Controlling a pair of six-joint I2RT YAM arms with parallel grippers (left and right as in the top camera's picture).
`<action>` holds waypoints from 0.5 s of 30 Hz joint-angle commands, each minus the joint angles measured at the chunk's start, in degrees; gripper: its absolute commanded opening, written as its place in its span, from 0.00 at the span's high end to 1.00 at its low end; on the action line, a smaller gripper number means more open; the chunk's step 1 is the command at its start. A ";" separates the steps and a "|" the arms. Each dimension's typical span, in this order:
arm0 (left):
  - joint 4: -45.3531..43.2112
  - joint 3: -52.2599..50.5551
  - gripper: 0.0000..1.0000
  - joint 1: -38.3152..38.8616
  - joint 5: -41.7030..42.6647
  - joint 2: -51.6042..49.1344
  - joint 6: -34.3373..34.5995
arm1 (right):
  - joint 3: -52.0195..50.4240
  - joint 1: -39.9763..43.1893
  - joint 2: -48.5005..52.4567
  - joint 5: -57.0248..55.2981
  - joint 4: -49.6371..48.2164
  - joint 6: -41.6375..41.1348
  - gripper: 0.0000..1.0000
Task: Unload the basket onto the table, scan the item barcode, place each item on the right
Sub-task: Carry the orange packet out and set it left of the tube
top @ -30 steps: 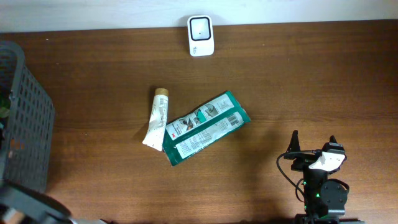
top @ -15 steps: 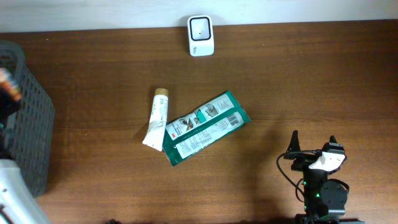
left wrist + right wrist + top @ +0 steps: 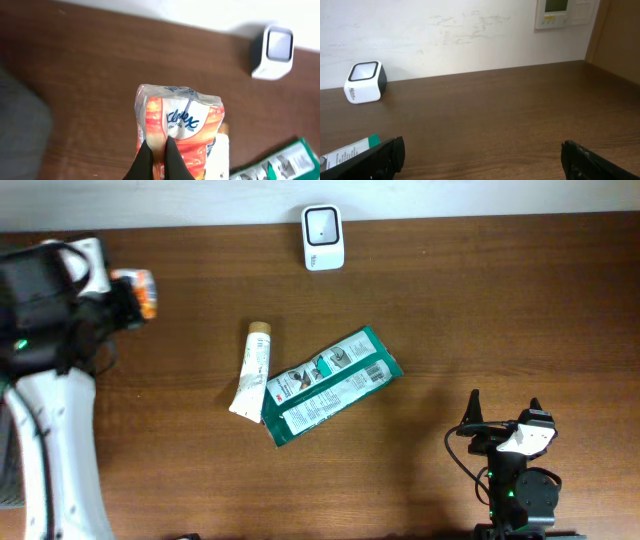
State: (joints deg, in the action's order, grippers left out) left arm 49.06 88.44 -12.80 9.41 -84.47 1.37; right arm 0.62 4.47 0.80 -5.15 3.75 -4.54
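Observation:
An orange and white Kleenex tissue pack point(image 3: 177, 120) is pinched at its lower edge, with my left gripper point(image 3: 157, 147) shut on it. Seen from overhead, the pack point(image 3: 147, 292) hangs over the table's far left and the left gripper point(image 3: 128, 298) holds it. The white barcode scanner point(image 3: 323, 237) stands at the back centre, well to the right of the pack, and shows as scanner point(image 3: 272, 51) and scanner point(image 3: 365, 82). No barcode is visible on the pack. My right gripper point(image 3: 503, 412) rests open near the front right, right gripper point(image 3: 482, 155) with nothing between its fingers.
A white tube point(image 3: 252, 368) and a green packet point(image 3: 330, 385) lie side by side mid-table. The tube point(image 3: 220, 160) and packet point(image 3: 280, 162) sit well to the right of the held pack. A dark grey basket point(image 3: 20, 130) stands at the far left, mostly hidden behind my left arm.
My left arm has come up from the basket side and swung right over the table, bringing the tissue pack into view. The right arm has not moved.

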 commanded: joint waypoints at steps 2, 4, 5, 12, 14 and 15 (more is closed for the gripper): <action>0.04 0.22 1.00 2.99 -1.73 -5.84 0.79 | -0.31 0.42 -0.44 -0.90 0.37 -0.17 0.02; 0.15 0.20 1.00 3.58 -1.73 -7.72 0.79 | -0.31 0.42 -0.44 -0.87 0.37 -0.17 0.02; 0.28 0.20 1.00 3.80 -1.73 -8.48 0.79 | -0.31 0.42 -0.44 -0.90 0.37 -0.17 0.02; 0.90 0.20 1.00 4.28 -1.73 -10.73 0.76 | -0.31 0.42 -0.44 -0.90 0.35 -0.17 0.01; 0.90 0.20 1.00 4.28 -1.73 -10.73 0.76 | -0.31 0.42 -0.44 -0.90 0.37 -0.17 0.02; 0.94 0.20 1.00 4.28 -1.73 -10.73 0.76 | -0.31 0.42 -0.44 -0.90 0.37 -0.17 0.02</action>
State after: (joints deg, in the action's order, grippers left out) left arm 49.93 88.44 -8.73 8.12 -94.78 1.56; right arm 0.62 4.47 0.80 -5.15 3.75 -4.56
